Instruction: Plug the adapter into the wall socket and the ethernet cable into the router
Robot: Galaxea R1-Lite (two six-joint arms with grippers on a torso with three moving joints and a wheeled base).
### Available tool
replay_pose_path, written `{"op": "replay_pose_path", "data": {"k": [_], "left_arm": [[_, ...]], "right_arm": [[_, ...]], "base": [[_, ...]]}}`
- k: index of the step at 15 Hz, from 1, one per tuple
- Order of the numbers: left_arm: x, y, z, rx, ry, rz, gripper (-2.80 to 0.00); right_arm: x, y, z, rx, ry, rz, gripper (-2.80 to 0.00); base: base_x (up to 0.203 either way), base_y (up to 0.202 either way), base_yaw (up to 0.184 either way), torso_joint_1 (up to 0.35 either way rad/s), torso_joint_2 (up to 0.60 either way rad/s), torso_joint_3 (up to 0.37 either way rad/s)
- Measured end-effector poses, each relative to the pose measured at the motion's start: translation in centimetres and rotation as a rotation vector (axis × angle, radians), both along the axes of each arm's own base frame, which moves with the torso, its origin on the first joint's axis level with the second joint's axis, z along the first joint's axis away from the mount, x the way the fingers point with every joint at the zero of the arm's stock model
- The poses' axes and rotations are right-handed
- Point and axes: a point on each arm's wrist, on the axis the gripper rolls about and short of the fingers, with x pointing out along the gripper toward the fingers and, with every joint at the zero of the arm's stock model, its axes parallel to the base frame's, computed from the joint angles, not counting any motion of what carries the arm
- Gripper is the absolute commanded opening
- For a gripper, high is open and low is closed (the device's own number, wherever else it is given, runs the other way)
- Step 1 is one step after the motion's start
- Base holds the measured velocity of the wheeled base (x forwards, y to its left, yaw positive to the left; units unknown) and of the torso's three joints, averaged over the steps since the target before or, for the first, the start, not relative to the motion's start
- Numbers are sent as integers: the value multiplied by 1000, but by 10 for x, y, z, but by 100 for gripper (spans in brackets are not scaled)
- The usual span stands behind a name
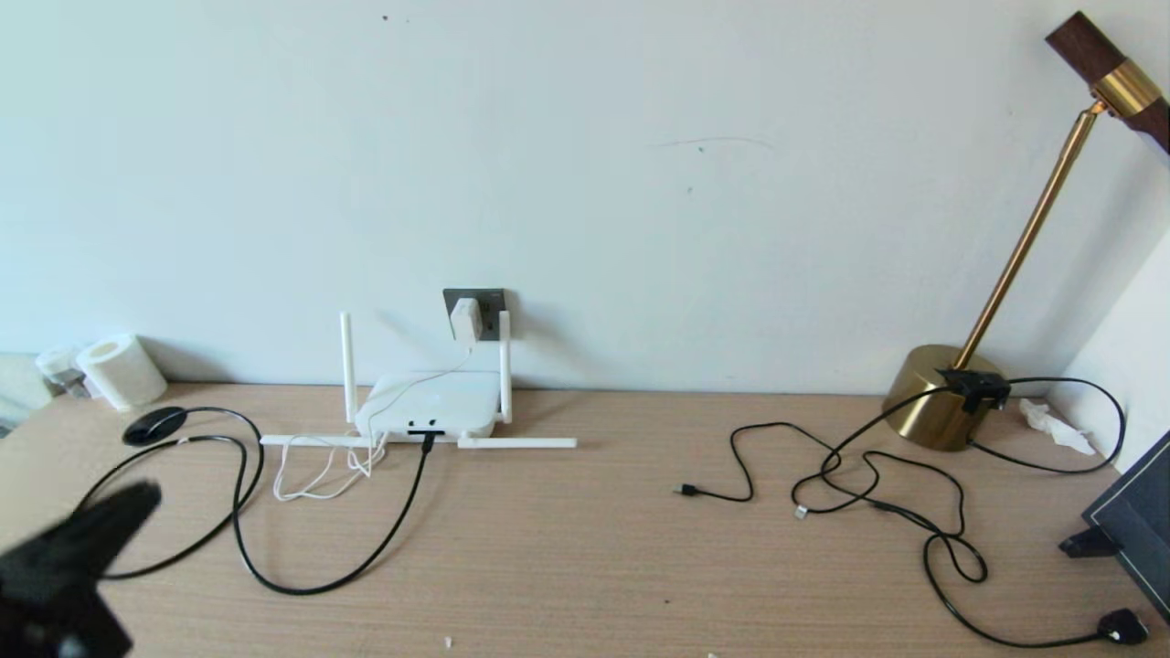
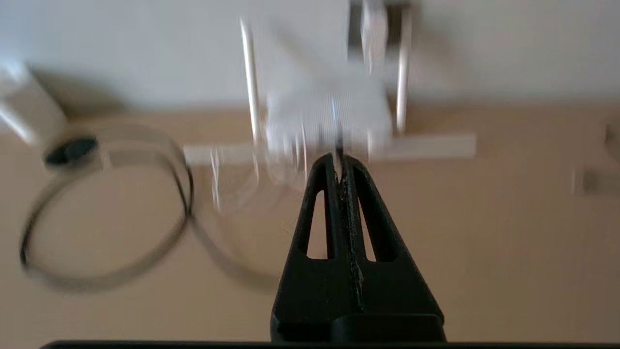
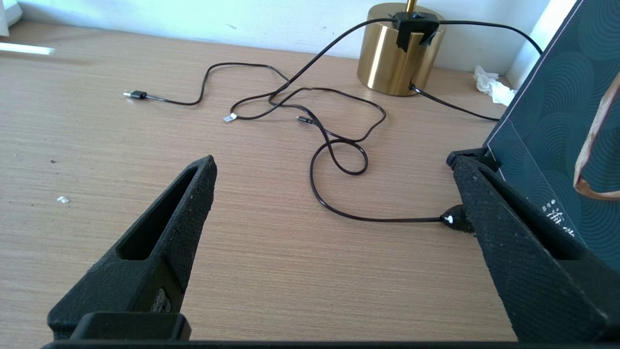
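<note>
The white adapter (image 1: 464, 320) sits in the dark grey wall socket (image 1: 492, 299), its thin white cord drooping to the desk. Below it lies the white router (image 1: 430, 405), two antennas upright and two flat. The black ethernet cable (image 1: 402, 512) has its end in a port on the router's front edge and loops away to the left. My left gripper (image 1: 142, 501) hovers at the front left, shut and holding nothing, well short of the router (image 2: 329, 116); its tips (image 2: 339, 160) are pressed together. My right gripper (image 3: 334, 162) stands open over bare desk.
A brass lamp (image 1: 941, 402) stands at the back right, thin black cords (image 1: 868, 475) sprawl in front of it, and a flat black plug (image 1: 1122, 626) lies nearer. A dark box (image 1: 1143, 521) leans at the right edge. A paper roll (image 1: 119, 370) sits back left.
</note>
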Motion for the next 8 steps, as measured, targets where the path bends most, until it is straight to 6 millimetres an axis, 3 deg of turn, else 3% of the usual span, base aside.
{"op": "replay_pose_path", "data": {"k": [1, 3, 6, 8], "left_arm": [[-20, 6, -32, 12, 79, -39, -280], [-44, 13, -70, 21, 208, -122, -280], [-70, 18, -91, 20, 389, -214, -280], [-80, 19, -94, -11, 389, -110, -280]], "right_arm": [[0, 0, 0, 0, 0, 0, 0], [0, 0, 0, -5, 0, 1, 0], [0, 0, 0, -2, 1, 2, 0], [0, 0, 0, 39, 0, -2, 0]], "base": [[0, 0, 0, 0, 0, 0], [0, 0, 0, 0, 0, 0], [0, 0, 0, 0, 0, 0], [0, 0, 0, 0, 0, 0]]}}
